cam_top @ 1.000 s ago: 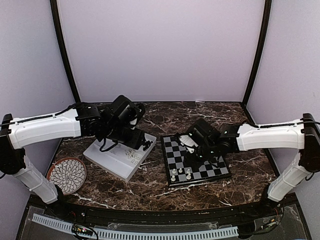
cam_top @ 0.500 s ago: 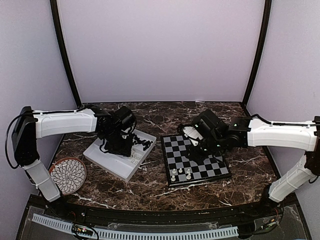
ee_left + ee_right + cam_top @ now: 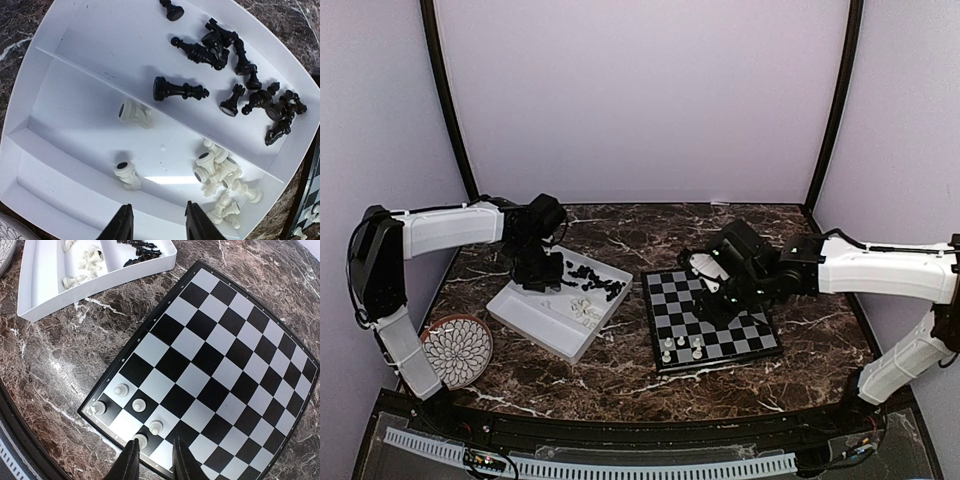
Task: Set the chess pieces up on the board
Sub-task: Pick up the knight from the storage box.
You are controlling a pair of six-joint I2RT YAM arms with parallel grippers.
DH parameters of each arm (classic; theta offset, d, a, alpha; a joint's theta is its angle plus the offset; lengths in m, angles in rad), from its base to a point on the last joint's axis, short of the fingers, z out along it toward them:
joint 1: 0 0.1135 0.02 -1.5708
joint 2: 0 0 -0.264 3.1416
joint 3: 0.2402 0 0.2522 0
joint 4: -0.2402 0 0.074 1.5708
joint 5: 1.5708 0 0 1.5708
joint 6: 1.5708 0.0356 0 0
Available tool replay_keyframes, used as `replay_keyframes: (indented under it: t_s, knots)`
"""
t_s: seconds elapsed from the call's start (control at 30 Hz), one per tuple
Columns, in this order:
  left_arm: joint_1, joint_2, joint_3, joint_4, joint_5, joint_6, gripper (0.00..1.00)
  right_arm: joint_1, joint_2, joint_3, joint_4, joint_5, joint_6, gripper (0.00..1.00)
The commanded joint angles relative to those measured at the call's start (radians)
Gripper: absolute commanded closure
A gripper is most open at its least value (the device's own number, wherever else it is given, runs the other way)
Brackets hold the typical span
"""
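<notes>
**A:** Overhead first?

**B:** Board at 4 o'clock on the marbled surface, with a few white pieces upright at its 7 o'clock corner. Tray at 8 o'clock, plate further out the same way. Left end effector over the tray, right end effector over the board.

**A:** Left wrist?

**B:** Left end effector released, nothing between the fingers, hanging at 6 o'clock above the tray's nearest trough. Black pieces strewn toward 1 o'clock, more white pieces heaped at 4 o'clock, and a lone white piece lying just beyond the tips. Best to take that loner: drop straight down, straddle its stem, close gently, lift clear of the divider.

**A:** Right wrist?

**B:** Right end effector released too, gap narrow and empty. Five white pieces standing at the board's 7 o'clock corner, the closest just beside one fingertip. Wiser to rise vertically than to sweep sideways, to avoid toppling that row
</notes>
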Motion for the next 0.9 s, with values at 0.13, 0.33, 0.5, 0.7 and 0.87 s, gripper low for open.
replay_keyframes:
  t_s: [0.13,0.33,0.5,0.7,0.87]
  knots:
    - [0.066,0.107,0.114,-0.017,-0.015,0.017,0.59,0.007,-0.042,-0.022,-0.006,0.010,0.020,0.75]
    - [0.068,0.140,0.146,-0.079,-0.021,0.087,0.58,0.007,-0.054,-0.037,-0.013,0.016,0.012,0.75]
    - [0.068,0.151,0.140,-0.144,-0.044,0.093,0.54,0.007,-0.060,-0.060,-0.001,0.002,0.015,0.75]
    - [0.068,0.189,0.137,-0.136,0.001,0.065,0.56,0.007,-0.051,-0.058,0.001,-0.002,-0.003,0.75]
    - [0.068,0.214,0.146,-0.130,0.033,0.052,0.60,0.007,-0.042,-0.048,-0.004,-0.001,-0.016,0.75]
